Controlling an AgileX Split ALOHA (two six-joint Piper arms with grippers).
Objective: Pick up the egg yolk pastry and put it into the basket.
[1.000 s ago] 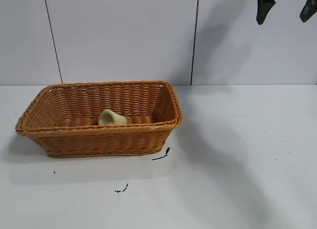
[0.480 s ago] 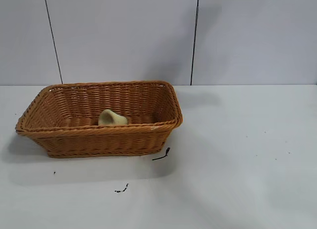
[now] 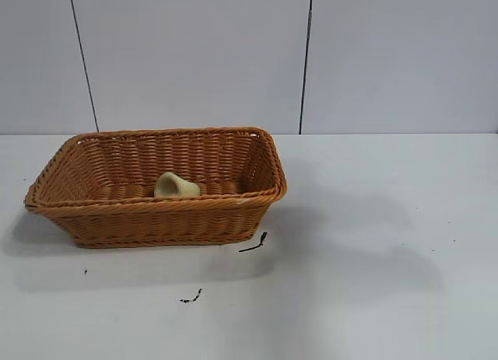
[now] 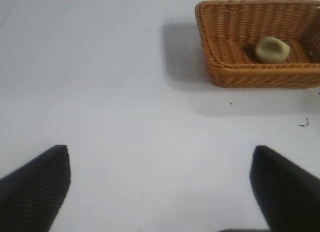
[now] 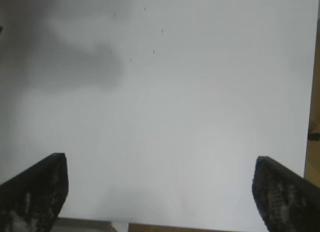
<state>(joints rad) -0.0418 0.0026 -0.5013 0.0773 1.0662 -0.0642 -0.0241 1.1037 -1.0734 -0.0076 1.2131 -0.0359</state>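
Observation:
The pale yellowish-green egg yolk pastry [image 3: 176,186] lies inside the orange-brown wicker basket [image 3: 261,195] on the left half of the white table. Both also show in the left wrist view: the pastry [image 4: 272,49] sits in the basket [image 4: 220,67]. My left gripper [image 4: 160,189] is open and empty over bare table, well away from the basket. My right gripper [image 5: 159,192] is open and empty over bare table. Neither gripper shows in the exterior view.
Small black scraps lie on the table in front of the basket [image 3: 254,243] and nearer the front [image 3: 191,297]. A white panelled wall stands behind the table. A table edge shows in the right wrist view [image 5: 312,111].
My right gripper, seen at the top right of the exterior view a second ago, has moved out of that view. The pastry and basket have not moved.

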